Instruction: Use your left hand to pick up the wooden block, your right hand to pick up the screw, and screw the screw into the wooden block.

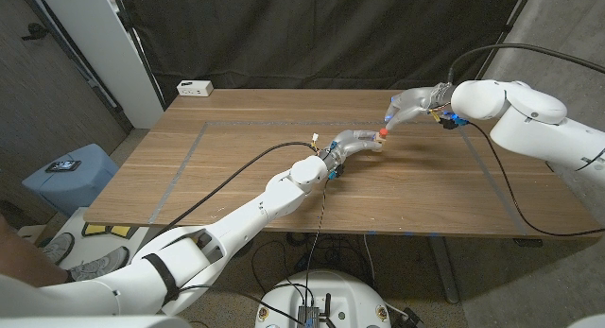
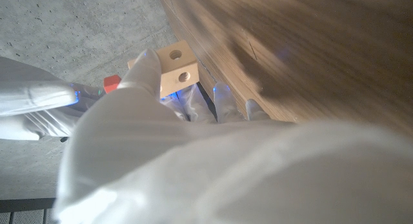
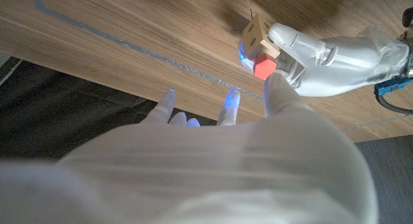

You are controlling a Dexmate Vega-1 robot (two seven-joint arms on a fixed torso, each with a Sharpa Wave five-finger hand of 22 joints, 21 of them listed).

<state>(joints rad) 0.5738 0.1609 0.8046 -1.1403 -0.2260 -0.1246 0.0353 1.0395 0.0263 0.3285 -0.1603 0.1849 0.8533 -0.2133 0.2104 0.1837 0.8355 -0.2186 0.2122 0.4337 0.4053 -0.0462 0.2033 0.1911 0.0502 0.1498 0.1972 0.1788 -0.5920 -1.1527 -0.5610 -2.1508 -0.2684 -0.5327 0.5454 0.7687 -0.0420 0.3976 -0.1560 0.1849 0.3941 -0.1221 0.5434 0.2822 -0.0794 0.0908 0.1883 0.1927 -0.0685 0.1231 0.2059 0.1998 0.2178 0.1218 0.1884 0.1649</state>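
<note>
Left hand [image 1: 354,144] grips the wooden block [image 2: 177,68]; right hand [image 1: 408,109] only touches the red-headed screw [image 1: 382,133] on it. Misaligned with the hole, the screw could likely slip off over the table [image 1: 425,186].

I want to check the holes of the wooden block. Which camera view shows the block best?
The left wrist view: the wooden block is close, with two round holes plain, held by the left robot hand. The right wrist view shows it smaller and at an angle. In the head view it is too small to tell.
</note>
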